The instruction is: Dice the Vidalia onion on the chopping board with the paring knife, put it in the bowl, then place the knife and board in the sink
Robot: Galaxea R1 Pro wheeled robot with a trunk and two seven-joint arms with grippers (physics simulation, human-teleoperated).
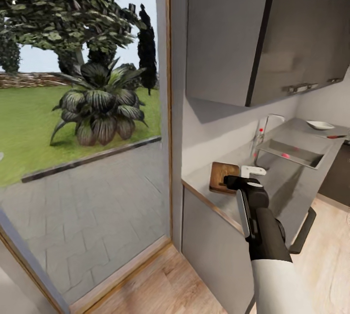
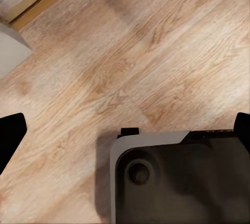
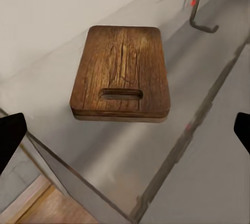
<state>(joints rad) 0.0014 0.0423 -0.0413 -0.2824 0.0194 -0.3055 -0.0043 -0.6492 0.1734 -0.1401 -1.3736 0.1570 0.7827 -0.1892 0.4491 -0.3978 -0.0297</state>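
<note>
So the right claw (image 1: 245, 178) hangs over the near end of the worktop (image 1: 287, 192), fingers spread wide with nothing in them, and the chopping board (image 1: 219, 176) lies flat just past it, slot handle facing the claw. In the right wrist view the board (image 3: 121, 73) sits square between the two dark fingertips (image 3: 10, 138). The sink (image 1: 291, 152) is further along toward 1 o'clock, with something small and reddish in the basin (too blurry to call it the onion). The bowl (image 1: 320, 125) sits beyond at 2 o'clock, and a thin reddish item just beside it may be the paring knife (image 1: 336, 136). The left claw (image 2: 125, 130) hangs open and empty over the wood floor (image 2: 130, 62).

My take: fetch the onion first, so roll closer to the sink rather than overreaching.
</note>
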